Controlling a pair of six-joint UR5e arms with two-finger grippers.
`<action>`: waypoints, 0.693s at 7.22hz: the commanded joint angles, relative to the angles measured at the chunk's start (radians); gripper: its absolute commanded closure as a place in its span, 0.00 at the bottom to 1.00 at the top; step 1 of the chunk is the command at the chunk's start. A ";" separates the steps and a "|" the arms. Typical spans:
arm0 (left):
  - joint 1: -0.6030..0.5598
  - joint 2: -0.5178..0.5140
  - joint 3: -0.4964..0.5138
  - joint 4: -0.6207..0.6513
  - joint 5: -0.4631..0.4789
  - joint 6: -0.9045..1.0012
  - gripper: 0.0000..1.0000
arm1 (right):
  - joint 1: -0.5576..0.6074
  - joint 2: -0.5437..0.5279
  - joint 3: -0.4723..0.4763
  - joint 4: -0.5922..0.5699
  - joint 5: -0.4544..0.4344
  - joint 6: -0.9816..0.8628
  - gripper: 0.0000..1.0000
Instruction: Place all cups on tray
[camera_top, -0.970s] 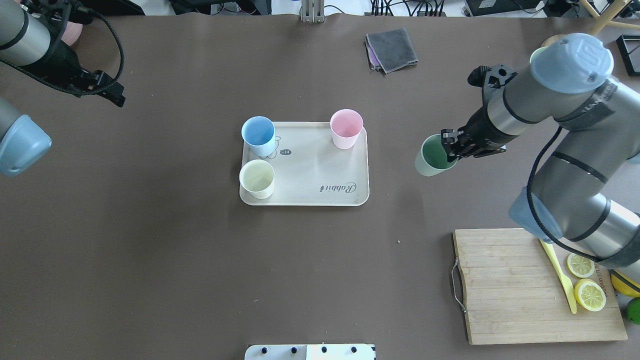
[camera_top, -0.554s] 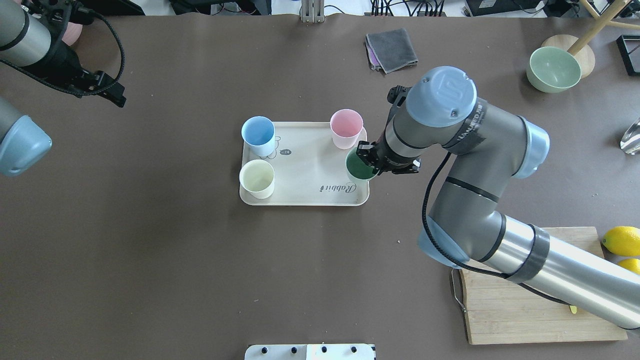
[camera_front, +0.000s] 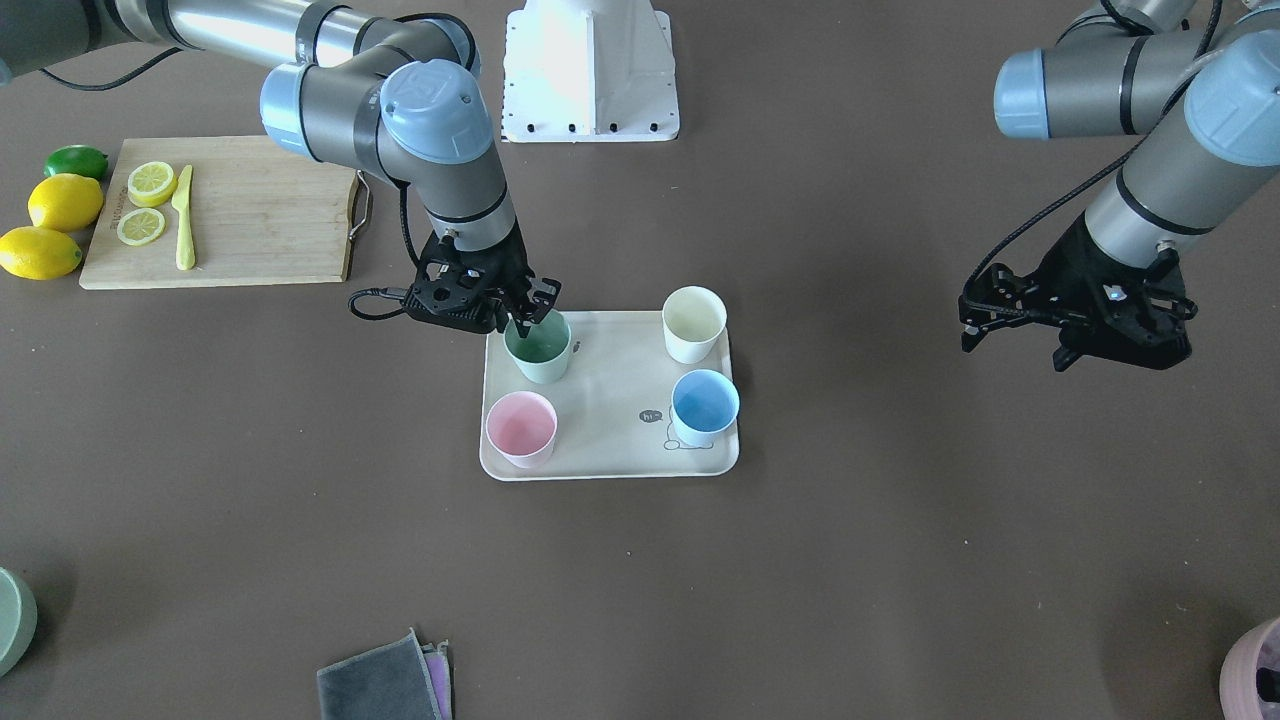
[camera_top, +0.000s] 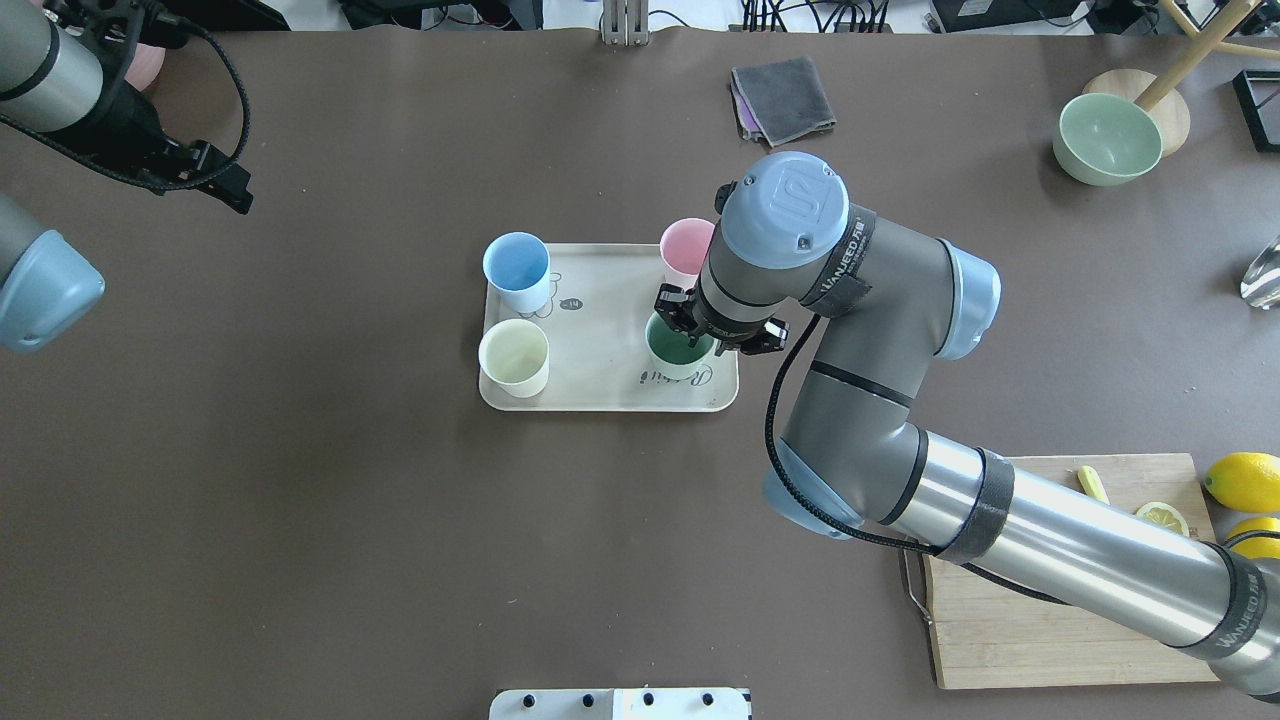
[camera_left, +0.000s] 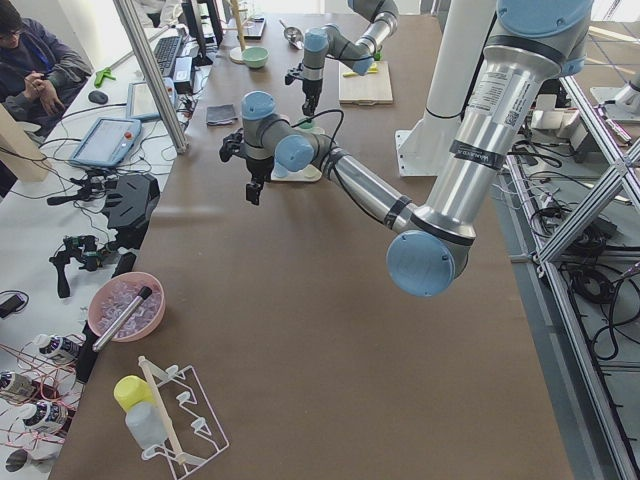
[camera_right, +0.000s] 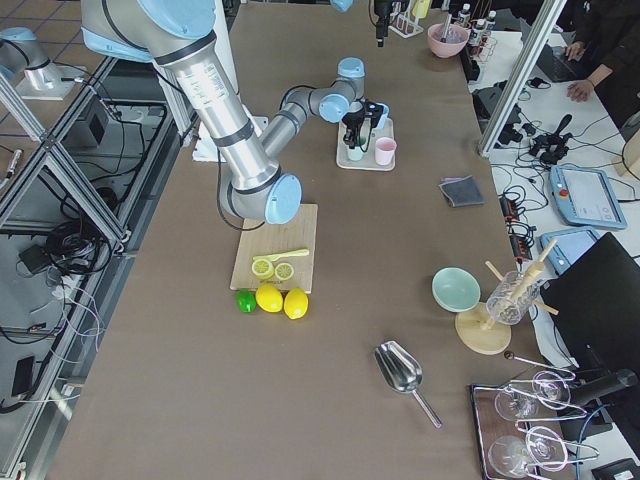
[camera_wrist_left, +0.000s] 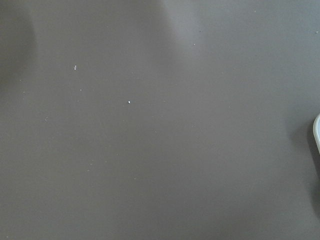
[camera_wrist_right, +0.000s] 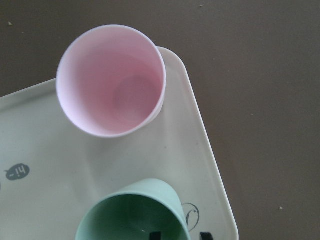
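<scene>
The beige tray (camera_top: 600, 398) lies mid-table. On it stand the light blue cup (camera_top: 516, 270), the cream-white cup (camera_top: 514, 356) and the pink cup (camera_top: 683, 250). My right gripper (camera_top: 692, 333) is letting go of the rim of the sage green cup (camera_top: 672, 352), one finger inside it and one outside. The cup stands on the tray's near right corner by the "Rabbit" script. In the right wrist view the green cup (camera_wrist_right: 127, 215) sits below the pink cup (camera_wrist_right: 111, 80). My left gripper (camera_front: 1075, 335) is open and empty, far to the left.
A wooden cutting board (camera_top: 1000, 620) with lemon slices and a yellow knife is at the near right, lemons (camera_top: 1240, 480) beside it. A pale green bowl (camera_top: 1108, 138) is at the far right, a grey cloth (camera_top: 783, 98) at the far middle, a mauve pot (camera_front: 1255, 670) at the far left.
My right arm has swung left, carrying the green cup from right of the tray onto the tray's near right corner. The left arm has not moved.
</scene>
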 joint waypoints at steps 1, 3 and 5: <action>-0.001 0.000 0.001 0.005 -0.002 0.005 0.02 | 0.044 -0.002 0.016 -0.007 0.027 -0.027 0.00; -0.037 0.021 -0.008 0.014 -0.005 0.038 0.02 | 0.209 -0.055 0.147 -0.178 0.174 -0.242 0.00; -0.180 0.140 -0.010 0.017 -0.023 0.326 0.02 | 0.449 -0.249 0.252 -0.246 0.261 -0.665 0.00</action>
